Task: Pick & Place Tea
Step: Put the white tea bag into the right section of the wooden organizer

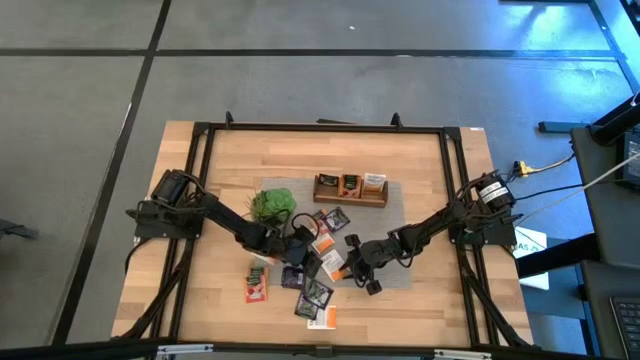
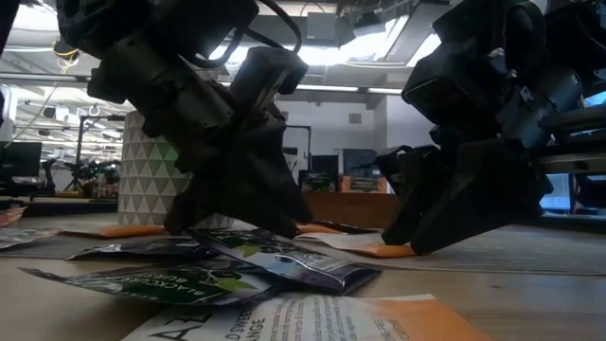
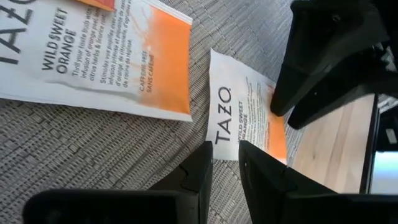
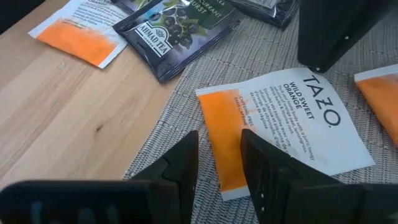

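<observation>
Both tools hung low over the grey woven mat at the middle of the pale wooden surface. The left tool had its two dark fingers set a narrow gap apart with nothing between them, poised just at the edge of a flat white-and-orange Tazo tea sachet lying on the mat. From the other side the right tool hovered over a white-and-orange sachet too, its fingers likewise slightly parted and empty. More sachets lay scattered around them: a dark purple one with green print at the mat's edge, and an orange-red one on bare wood towards the front. Behind the pile stood a small green potted plant and a brown wooden three-compartment box with sachets already in it.
</observation>
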Robot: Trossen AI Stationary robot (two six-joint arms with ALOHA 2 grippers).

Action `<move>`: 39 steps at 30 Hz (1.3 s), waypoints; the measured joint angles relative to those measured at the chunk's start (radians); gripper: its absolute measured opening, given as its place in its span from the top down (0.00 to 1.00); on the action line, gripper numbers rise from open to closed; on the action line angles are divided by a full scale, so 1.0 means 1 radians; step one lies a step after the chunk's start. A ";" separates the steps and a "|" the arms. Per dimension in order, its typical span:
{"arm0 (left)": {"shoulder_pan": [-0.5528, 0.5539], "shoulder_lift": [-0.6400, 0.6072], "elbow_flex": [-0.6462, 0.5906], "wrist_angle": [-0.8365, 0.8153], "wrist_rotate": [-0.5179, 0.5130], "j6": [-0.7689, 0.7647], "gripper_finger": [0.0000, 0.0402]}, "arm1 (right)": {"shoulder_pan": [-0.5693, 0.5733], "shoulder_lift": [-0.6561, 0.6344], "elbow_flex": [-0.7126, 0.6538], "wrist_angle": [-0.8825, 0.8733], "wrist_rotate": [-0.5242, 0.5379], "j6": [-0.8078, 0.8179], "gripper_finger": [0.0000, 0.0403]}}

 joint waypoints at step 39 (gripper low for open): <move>0.041 0.000 0.000 0.046 0.106 -0.089 0.54 | 0.007 0.000 0.000 -0.013 0.010 -0.122 0.70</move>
